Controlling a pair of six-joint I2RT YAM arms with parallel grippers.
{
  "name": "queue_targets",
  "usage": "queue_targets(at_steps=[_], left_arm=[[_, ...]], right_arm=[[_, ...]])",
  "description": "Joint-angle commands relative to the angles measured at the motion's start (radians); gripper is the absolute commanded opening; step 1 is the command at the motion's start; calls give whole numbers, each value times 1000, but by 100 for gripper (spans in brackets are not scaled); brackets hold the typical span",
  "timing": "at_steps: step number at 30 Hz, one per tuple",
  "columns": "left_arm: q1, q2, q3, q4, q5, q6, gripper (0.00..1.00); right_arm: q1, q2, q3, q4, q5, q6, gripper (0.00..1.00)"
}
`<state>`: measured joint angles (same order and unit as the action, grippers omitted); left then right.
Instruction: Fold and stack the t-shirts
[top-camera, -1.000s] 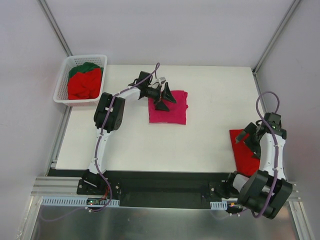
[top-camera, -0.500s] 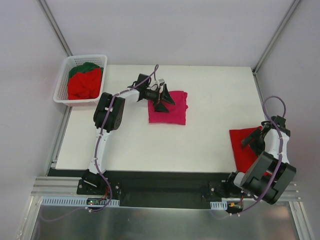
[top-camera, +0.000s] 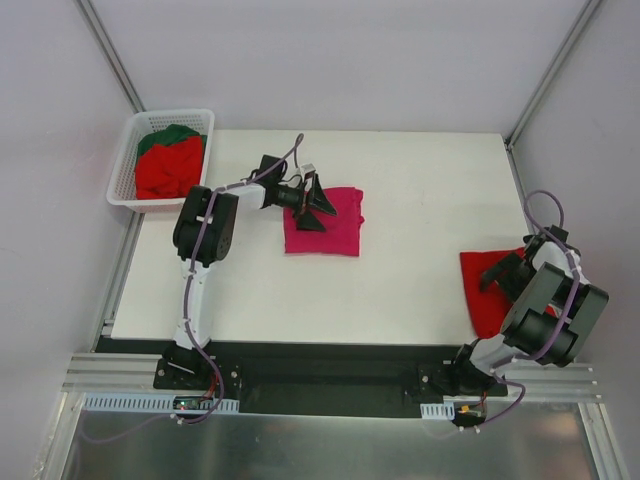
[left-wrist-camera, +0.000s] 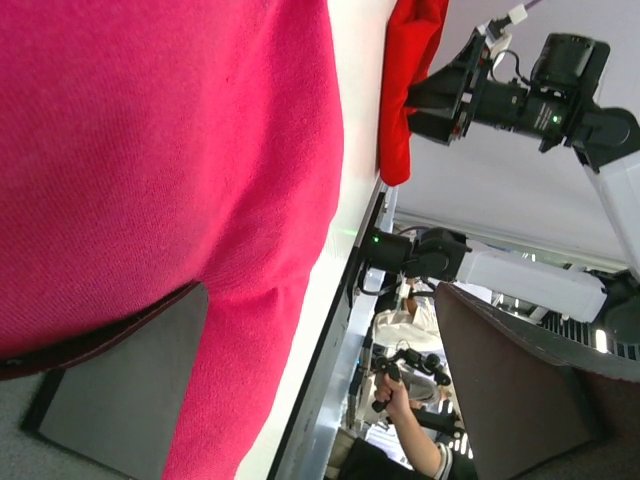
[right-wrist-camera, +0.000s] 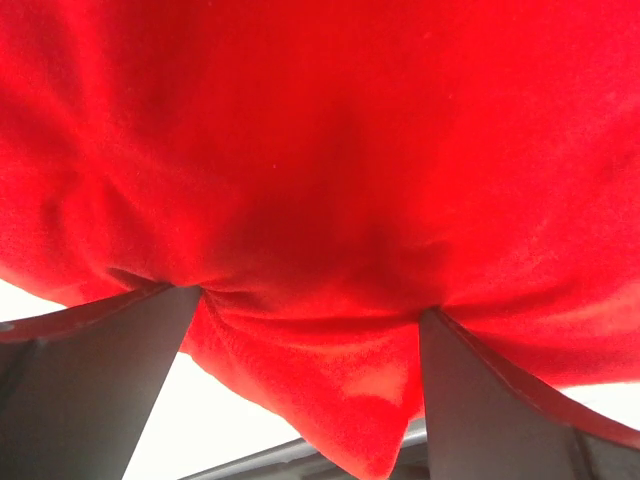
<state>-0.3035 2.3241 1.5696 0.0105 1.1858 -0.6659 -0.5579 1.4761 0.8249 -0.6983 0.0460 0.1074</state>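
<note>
table (top-camera: 420, 200): white; both arms are bolted at its near edge.
magenta t-shirt (top-camera: 328, 226): folded to a rough rectangle and lying flat on the table. Left of centre, nearer the far edge than the near edge.
left gripper (top-camera: 314, 206): released, jaws spread wide, nothing clamped. Low over the magenta t-shirt's middle, with the arm reaching in from the left.
left fingers (left-wrist-camera: 120, 370): wrist view shows one finger lying against the magenta cloth and the other standing clear of it.
red t-shirt (top-camera: 478, 305): flat at the table's right edge, toward the near-right corner. Its right part is hidden under the right arm (top-camera: 545, 310).
right gripper (top-camera: 498, 272): released, jaws spread wide. Down over the far part of the red t-shirt.
right fingers (right-wrist-camera: 100, 385): both tips sit at the red cloth, which bunches in soft folds between them. Can't tell if they press in or only touch.
spacing: the magenta t-shirt and the red t-shirt lie well apart.
basket (top-camera: 122, 160): white lattice, just outside the table's far-left corner, along the left edge.
red t-shirts (top-camera: 168, 175): bundled in the basket, filling most of it.
dark green t-shirt (top-camera: 168, 136): at the basket's far end, touching the red bundle.
</note>
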Motion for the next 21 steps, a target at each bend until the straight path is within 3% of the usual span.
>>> queue_targets(at_steps=[1,8,21], left_arm=[[10,-63,-115,-61,-32,61,99],[10,-222,-284,-63,-32,89,99],[14,-437,-516,-61,-69,118,99]], right_arm=[[-4,55,33,83,-98,32,96],[45,105,26,117,-216,58,96],[349,239,183,122,-299,198,96]])
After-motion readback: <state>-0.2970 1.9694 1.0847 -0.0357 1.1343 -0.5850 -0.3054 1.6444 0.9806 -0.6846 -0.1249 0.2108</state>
